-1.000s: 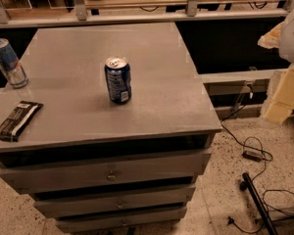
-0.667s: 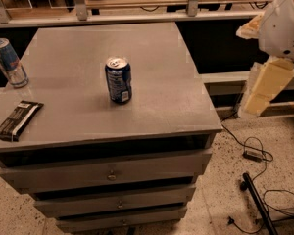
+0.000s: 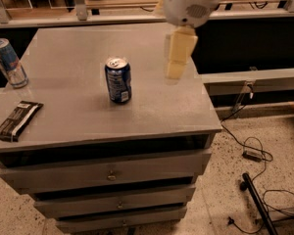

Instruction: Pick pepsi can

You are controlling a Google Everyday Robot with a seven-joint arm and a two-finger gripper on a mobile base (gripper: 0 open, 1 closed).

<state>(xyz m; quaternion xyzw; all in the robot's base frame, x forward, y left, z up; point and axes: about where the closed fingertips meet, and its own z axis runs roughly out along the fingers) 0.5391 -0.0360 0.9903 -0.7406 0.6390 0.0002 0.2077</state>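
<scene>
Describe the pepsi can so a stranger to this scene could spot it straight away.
Look on top of the grey drawer cabinet. Near its middle, left of the hovering cream pincer, stands the pepsi can. It is dark navy and stout, unlike the slimmer blue-and-silver can at the far left edge.

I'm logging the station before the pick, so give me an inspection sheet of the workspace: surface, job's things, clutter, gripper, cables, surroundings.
Surface: grey cabinet top, flat and matte.
Job's things: pepsi can, upright near the middle of the top, standing apart from everything else.
Clutter: slim blue-and-silver can, upright at the left edge; dark snack bar, lying flat near the front left corner.
Gripper: gripper hangs over the right part of the top, to the right of the pepsi can and not touching it.
Cables: black cables, loose on the floor to the right of the cabinet.
Surroundings: drawer fronts below the top; speckled floor; black pole lying on the floor.
</scene>
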